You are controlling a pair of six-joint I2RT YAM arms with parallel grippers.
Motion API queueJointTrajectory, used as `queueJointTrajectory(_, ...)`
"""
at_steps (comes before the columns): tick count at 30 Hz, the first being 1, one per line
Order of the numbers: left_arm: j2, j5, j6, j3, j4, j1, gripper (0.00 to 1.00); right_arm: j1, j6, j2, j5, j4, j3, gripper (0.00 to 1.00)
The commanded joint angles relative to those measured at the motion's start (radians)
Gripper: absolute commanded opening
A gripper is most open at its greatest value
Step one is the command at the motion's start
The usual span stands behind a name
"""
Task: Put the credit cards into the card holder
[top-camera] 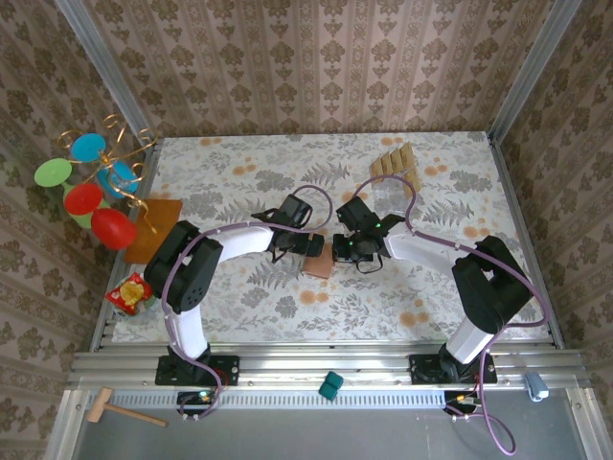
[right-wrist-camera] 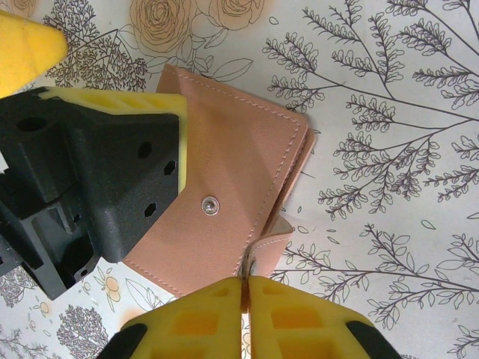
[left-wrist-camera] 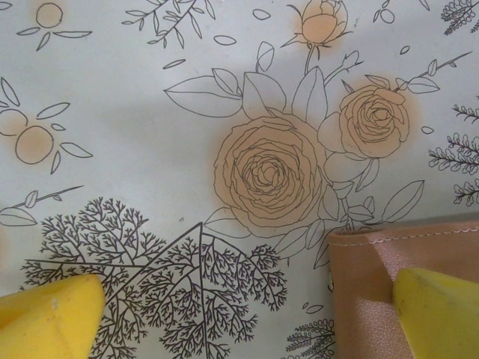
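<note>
Counted on the floral tabletop [top-camera: 239, 172]: two tools, one card holder [top-camera: 319, 265], one row of credit cards [top-camera: 393, 163]. Folded and lying flat at the centre of the top view, the card holder [right-wrist-camera: 239, 172], with one metal snap [right-wrist-camera: 210, 205] visible in the right wrist view. Clenched on the holder's loose flap at bottom centre of that view, the right tool [right-wrist-camera: 245, 288], leather pinched between nearly meeting pads. Spread wide, the left tool [left-wrist-camera: 247, 321]: one yellow fingertip [left-wrist-camera: 434, 314] at lower right over the holder's corner, the second at lower left above bare tabletop. Leaning in a row at upper right of the top view, well apart from the holder, the credit cards, too small to count. At the left edge, one orange-brown mat [top-camera: 153, 235].
</note>
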Motion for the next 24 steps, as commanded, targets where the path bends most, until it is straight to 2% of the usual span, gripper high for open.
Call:
queueJointTrajectory(1,0.015,-0.001,-0.003,-0.044,-0.100,-0.005,1.00,0.004,0.011,0.007,0.000,0.003,0.012,0.14)
queueJointTrajectory(12,0.015,-0.001,-0.004,-0.045,-0.096,-0.006,1.00,0.004,0.013,0.006,0.000,0.001,-0.002,0.16)
queueJointTrajectory(15,0.015,-0.001,-0.003,-0.047,-0.096,-0.006,1.00,0.004,0.011,0.006,0.000,-0.004,-0.008,0.13)
queueJointTrajectory(20,0.015,0.000,-0.004,-0.047,-0.094,-0.006,1.00,0.004,0.010,0.007,-0.001,-0.010,-0.014,0.00)
queueJointTrajectory(24,0.018,0.001,-0.001,-0.046,-0.094,-0.005,1.00,0.004,0.010,0.001,-0.001,-0.010,-0.021,0.00)
